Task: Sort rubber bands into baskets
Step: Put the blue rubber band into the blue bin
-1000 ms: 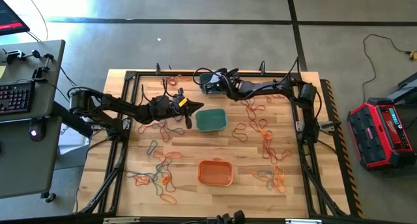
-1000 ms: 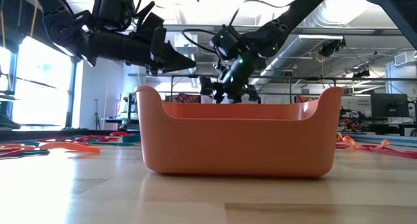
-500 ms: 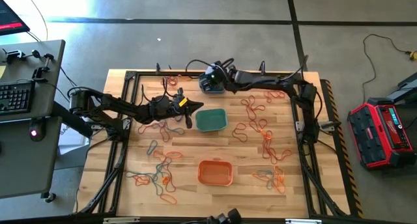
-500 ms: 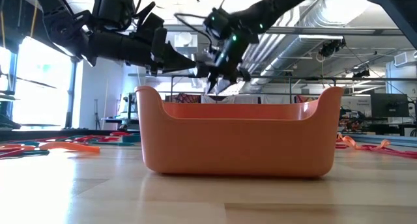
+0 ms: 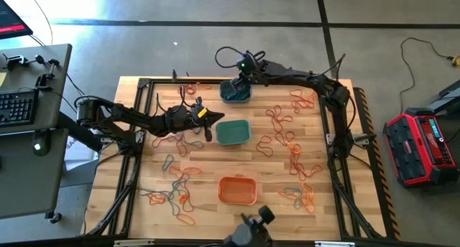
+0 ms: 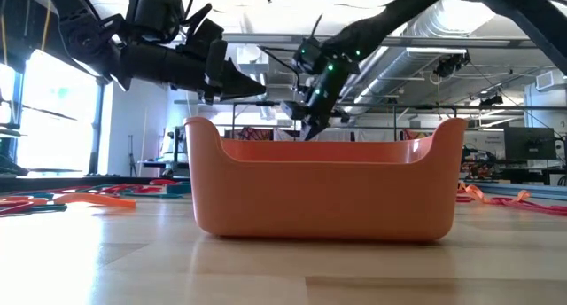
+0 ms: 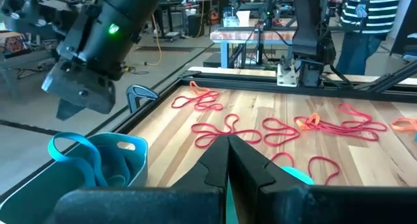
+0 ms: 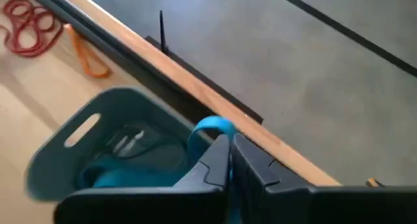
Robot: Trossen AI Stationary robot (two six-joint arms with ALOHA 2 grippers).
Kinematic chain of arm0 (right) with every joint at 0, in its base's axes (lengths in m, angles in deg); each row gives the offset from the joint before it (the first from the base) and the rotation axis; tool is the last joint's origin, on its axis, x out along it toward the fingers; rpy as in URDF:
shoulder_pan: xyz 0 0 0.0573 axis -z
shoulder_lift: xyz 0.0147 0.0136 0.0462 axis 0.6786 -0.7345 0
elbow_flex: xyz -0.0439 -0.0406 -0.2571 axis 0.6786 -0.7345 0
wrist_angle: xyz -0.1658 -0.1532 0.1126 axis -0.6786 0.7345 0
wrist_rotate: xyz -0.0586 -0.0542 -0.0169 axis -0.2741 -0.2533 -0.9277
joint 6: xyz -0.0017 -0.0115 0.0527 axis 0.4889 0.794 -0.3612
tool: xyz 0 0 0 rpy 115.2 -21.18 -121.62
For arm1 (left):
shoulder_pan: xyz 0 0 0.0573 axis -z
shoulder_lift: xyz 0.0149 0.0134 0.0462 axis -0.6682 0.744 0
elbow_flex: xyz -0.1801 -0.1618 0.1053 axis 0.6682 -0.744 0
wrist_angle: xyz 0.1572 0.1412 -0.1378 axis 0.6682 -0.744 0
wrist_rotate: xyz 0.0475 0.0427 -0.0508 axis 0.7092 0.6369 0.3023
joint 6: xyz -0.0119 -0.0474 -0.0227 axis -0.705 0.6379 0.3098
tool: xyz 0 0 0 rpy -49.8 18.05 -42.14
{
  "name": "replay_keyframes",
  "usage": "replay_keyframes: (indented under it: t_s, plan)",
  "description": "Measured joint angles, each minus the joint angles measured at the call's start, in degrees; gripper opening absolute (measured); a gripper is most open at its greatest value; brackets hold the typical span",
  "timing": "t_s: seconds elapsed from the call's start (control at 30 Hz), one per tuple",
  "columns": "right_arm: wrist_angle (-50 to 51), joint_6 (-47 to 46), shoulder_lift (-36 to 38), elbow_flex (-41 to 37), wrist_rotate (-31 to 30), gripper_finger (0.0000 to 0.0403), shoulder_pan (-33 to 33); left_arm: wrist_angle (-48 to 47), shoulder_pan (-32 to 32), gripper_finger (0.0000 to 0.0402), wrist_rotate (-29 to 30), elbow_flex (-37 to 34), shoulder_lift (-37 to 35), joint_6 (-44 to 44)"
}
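Observation:
The grey-blue basket (image 5: 235, 93) stands near the table's far edge, with blue bands inside. One blue rubber band (image 7: 73, 154) hangs over its rim (image 8: 210, 127). My right gripper (image 8: 229, 151) hovers shut just above that basket (image 7: 124, 160), clear of the band. The teal-green basket (image 5: 233, 132) sits mid-table. My left gripper (image 5: 210, 125) is shut and holds nothing beside its left side. The orange basket (image 5: 237, 189) stands nearer the front. Red and orange rubber bands (image 5: 279, 119) lie loose on the wood, and mixed ones lie at the near left (image 5: 176, 193).
A black metal frame (image 5: 141, 125) runs around the tabletop. Loose bands cover the right half (image 5: 295, 159) and the far left (image 5: 188, 89). A camera mount (image 5: 251, 231) stands at the near edge. A person in a striped top (image 7: 365, 15) stands beyond the table.
My right gripper has risen from low over the grey-blue basket and drawn back toward the table's far edge, turning as it went. The basket, which it hid from above, now shows for the most part.

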Motion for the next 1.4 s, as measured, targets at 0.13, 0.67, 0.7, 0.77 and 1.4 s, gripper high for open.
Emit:
replay_keyframes:
  t_s: [0.13,0.67,0.7,0.77,1.4]
  plan:
    - [-3.13,1.50,-2.39,0.02,5.29,0.0007,2.61,-0.51,0.00,0.0000,0.06,0.00,0.00,0.02]
    - [3.62,3.85,-3.46,-0.04,10.24,0.0000,1.41,-1.15,0.00,0.0000,0.30,0.00,0.00,0.07]
    - [3.90,3.80,-3.46,-0.04,10.25,0.0000,1.40,-1.17,0.00,0.0000,0.30,0.00,0.00,0.07]
    - [4.65,3.69,-3.54,-0.04,10.27,0.0000,1.34,-1.19,0.00,0.0000,0.30,0.00,0.00,0.07]
    - [9.24,5.86,-7.24,0.58,12.45,0.0000,-0.15,-1.13,0.00,0.0000,0.45,0.00,0.00,0.46]
